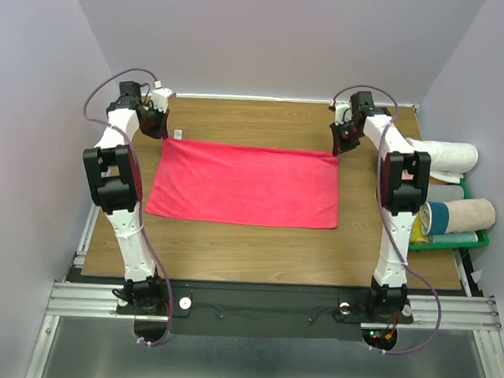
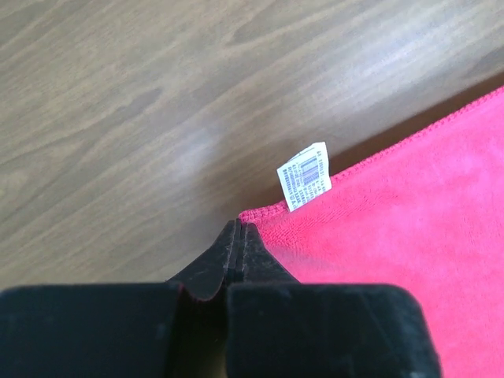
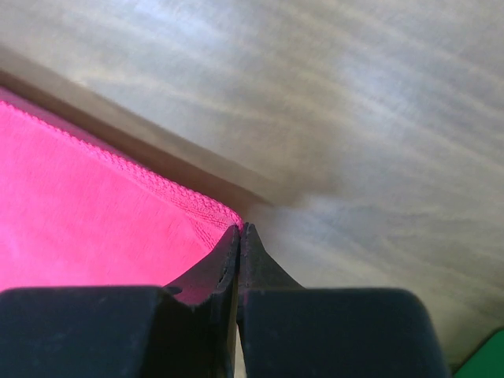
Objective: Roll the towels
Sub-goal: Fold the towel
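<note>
A bright pinkish-red towel (image 1: 244, 184) lies spread flat across the middle of the wooden table (image 1: 258, 248). Its small white tag (image 2: 305, 175) sticks up at the far left corner. My left gripper (image 1: 159, 135) is at that corner, jaws pressed together with the towel's corner (image 2: 260, 214) pinched at their tip (image 2: 239, 235). At the far right corner my right gripper (image 1: 341, 148) is likewise shut on the towel's hemmed corner (image 3: 213, 209), which stands slightly off the wood with a shadow beneath its edge.
A green bin (image 1: 477, 240) stands on the table, at its right end. It holds rolled towels, one white (image 1: 447, 156) and one beige (image 1: 467, 213). Grey walls close in on the left, back and right.
</note>
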Action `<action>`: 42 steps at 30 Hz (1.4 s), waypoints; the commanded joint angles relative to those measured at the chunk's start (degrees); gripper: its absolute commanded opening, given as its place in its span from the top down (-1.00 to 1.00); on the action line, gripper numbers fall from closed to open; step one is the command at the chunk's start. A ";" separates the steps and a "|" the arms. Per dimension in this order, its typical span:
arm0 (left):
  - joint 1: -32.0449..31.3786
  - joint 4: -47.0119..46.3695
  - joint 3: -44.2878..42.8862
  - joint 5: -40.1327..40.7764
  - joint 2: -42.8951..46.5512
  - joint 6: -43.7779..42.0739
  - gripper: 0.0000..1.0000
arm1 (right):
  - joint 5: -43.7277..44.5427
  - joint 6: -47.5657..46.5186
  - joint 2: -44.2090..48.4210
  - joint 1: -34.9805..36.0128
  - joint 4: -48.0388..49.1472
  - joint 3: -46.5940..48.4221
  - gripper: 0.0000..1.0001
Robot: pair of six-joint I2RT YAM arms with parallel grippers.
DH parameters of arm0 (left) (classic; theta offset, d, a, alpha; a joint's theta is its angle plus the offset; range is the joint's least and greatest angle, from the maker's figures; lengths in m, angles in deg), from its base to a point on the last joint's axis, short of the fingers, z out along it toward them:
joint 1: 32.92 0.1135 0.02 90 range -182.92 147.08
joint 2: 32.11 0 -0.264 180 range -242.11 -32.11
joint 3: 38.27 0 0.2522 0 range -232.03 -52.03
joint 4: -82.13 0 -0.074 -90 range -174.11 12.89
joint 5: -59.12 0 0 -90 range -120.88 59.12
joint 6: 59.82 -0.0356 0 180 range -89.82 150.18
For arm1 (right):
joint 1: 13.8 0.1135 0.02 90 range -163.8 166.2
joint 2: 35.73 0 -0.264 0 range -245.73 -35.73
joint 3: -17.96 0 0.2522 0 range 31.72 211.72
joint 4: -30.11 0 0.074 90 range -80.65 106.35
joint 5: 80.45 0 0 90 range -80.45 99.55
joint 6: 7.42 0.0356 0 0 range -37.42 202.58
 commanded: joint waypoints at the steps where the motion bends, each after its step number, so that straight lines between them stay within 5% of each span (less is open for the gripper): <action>1: 1.57 -0.29 4.88 -2.77 8.57 -2.99 1.00 | -2.86 -2.32 8.74 -0.19 0.44 -3.75 0.99; 16: 6.58 7.35 23.34 -8.58 22.98 -21.70 1.00 | -8.49 -8.47 25.80 -0.19 -0.52 -26.52 0.99; 29: 11.07 15.70 38.53 -8.85 31.07 -49.28 1.00 | -12.36 -15.85 35.12 -0.10 -5.62 -41.37 0.99; 42: 11.15 11.84 47.69 -5.50 33.45 -53.88 1.00 | -9.02 -21.04 35.04 0.60 -3.51 -50.97 0.99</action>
